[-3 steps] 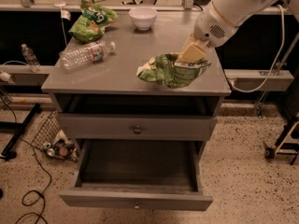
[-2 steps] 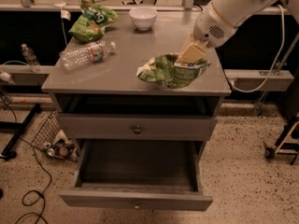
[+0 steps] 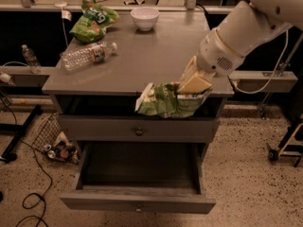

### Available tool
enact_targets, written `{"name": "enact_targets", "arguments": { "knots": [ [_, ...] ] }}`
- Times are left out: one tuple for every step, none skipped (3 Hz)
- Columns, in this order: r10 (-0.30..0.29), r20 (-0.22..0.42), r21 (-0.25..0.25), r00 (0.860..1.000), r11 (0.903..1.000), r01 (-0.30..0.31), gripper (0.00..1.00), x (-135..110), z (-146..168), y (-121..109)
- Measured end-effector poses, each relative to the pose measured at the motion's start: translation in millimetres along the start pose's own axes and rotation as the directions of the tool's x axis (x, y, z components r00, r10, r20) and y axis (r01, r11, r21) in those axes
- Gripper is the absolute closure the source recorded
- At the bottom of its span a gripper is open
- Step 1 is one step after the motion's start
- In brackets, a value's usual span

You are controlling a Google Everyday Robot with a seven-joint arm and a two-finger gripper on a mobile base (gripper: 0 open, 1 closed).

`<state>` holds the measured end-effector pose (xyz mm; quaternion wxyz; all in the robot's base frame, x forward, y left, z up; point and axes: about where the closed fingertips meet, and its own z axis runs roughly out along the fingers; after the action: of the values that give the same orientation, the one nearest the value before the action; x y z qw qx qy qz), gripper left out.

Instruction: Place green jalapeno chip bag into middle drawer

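My gripper (image 3: pixel 193 85), on a white arm coming in from the upper right, is shut on the green jalapeno chip bag (image 3: pixel 165 104). The bag is pale green with a silvery torn mouth at its left. It hangs in the air just past the front edge of the gray countertop (image 3: pixel 142 60), in front of the top of the cabinet. The middle drawer (image 3: pixel 137 202) is pulled out wide open below it, its dark floor panel bare. The bag is above the drawer's back right part and well clear of it.
A closed drawer front with a round dark knob (image 3: pixel 138 131) sits between bag and open drawer. On the counter are a brighter green bag (image 3: pixel 93 20), a white bowl (image 3: pixel 145 18) and a lying water bottle (image 3: pixel 87 55). A wire basket (image 3: pixel 53 141) stands on the floor at the left.
My gripper has carried the chip bag forward off the countertop and down past its front edge. The bag now hangs over the open drawer instead of above the counter.
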<state>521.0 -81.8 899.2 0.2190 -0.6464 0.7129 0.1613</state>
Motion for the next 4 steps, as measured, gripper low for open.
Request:
{"name": "enact_targets", "arguments": {
  "knots": [
    [-0.024, -0.013, -0.032, 1.000, 0.9992, 0.024, 1.00, 9, 17, 25],
    [0.011, -0.066, -0.129, 0.998, 0.9914, -0.020, 1.00, 47, 71, 49],
    [0.011, -0.066, -0.129, 0.998, 0.9914, -0.020, 1.00, 47, 71, 49],
    [0.032, -0.050, -0.113, 0.998, 0.9929, -0.037, 1.00, 69, 98, 51]
  ]
}}
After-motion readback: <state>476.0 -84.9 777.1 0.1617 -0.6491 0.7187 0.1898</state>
